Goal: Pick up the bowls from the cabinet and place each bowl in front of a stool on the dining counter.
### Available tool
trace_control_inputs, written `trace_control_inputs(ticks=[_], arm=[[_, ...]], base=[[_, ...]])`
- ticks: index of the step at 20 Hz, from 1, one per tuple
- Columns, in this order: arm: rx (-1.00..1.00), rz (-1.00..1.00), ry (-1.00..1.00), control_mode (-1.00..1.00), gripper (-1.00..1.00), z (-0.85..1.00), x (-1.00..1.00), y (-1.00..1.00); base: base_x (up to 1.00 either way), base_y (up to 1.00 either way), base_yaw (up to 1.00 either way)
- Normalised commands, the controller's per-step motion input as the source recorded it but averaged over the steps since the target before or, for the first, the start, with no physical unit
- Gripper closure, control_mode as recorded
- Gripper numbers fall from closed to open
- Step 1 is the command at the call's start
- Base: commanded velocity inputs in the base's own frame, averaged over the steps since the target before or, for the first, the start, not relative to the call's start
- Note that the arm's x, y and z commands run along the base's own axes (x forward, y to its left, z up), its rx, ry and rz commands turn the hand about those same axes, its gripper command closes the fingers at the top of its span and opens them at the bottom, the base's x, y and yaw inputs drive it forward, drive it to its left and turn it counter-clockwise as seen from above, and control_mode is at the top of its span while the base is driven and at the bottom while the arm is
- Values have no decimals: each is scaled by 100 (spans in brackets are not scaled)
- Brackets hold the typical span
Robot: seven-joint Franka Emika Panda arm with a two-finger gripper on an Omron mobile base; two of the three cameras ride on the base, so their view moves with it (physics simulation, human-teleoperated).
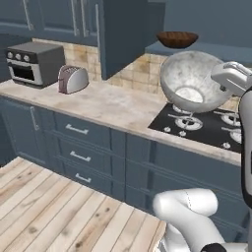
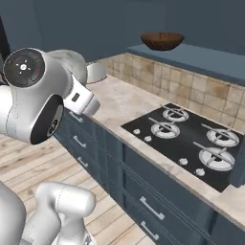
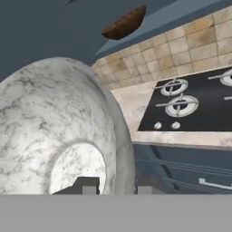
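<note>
My gripper (image 3: 117, 188) is shut on the rim of the grey-white marbled bowl (image 3: 45, 131), one finger inside and one outside. The bowl (image 1: 189, 78) hangs tilted on its side in the air above the gas hob, its mouth facing the left base camera, with the gripper (image 1: 220, 81) at its right rim. The dark brown wooden bowl (image 1: 177, 38) (image 2: 162, 40) (image 3: 124, 23) rests upright on the flat shelf of the blue-grey cabinet (image 1: 216, 50) (image 2: 201, 58), behind and above the held bowl. The stool and the dining counter are out of view.
A black gas hob (image 1: 206, 123) (image 2: 186, 139) (image 3: 190, 106) lies in the beige counter (image 1: 108, 106) below the hand. A toaster (image 1: 73, 78) and a small oven (image 1: 34, 63) stand at the left. Closed wall cupboards (image 1: 59, 19) hang above; drawers (image 1: 78, 130) run below.
</note>
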Motion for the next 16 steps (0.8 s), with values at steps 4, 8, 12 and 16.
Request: trace_control_inputs(ticks=[4,8,12,16], arm=[[0,0,0,100,100,0,0,0],[0,0,0,100,100,0,0,0],[0,0,0,100,100,0,0,0],[0,0,0,100,100,0,0,0]], base=[[-29,0,65],[-20,1,65],[-9,5,65],[-8,7,64]])
